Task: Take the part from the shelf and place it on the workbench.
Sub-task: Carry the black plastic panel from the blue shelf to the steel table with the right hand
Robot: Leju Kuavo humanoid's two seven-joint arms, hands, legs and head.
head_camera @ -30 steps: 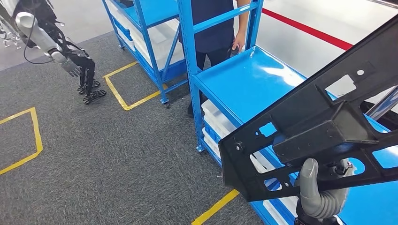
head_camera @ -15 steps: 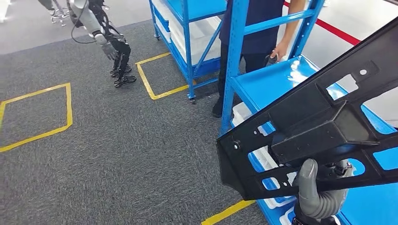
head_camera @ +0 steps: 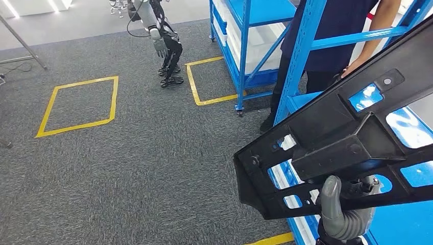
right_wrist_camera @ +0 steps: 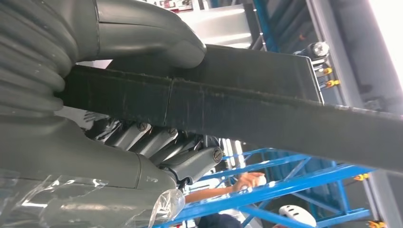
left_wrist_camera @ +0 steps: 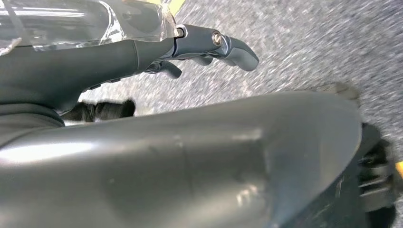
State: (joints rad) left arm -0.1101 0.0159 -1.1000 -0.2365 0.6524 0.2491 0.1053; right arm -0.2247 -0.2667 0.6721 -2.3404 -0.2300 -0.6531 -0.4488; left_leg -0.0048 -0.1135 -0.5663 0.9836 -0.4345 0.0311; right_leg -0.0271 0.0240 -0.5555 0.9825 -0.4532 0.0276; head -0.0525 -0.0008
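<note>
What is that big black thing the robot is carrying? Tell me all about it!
The black part is a long, flat frame, looking like matte plastic, with a boxy block in its middle and many cut-out holes that the blue shelf shows through. It slants up to the right, above the shelf's edge and the grey carpet. The robot's right hand grips its lower bar from underneath, thumb on one side, fingers on the other.
</note>
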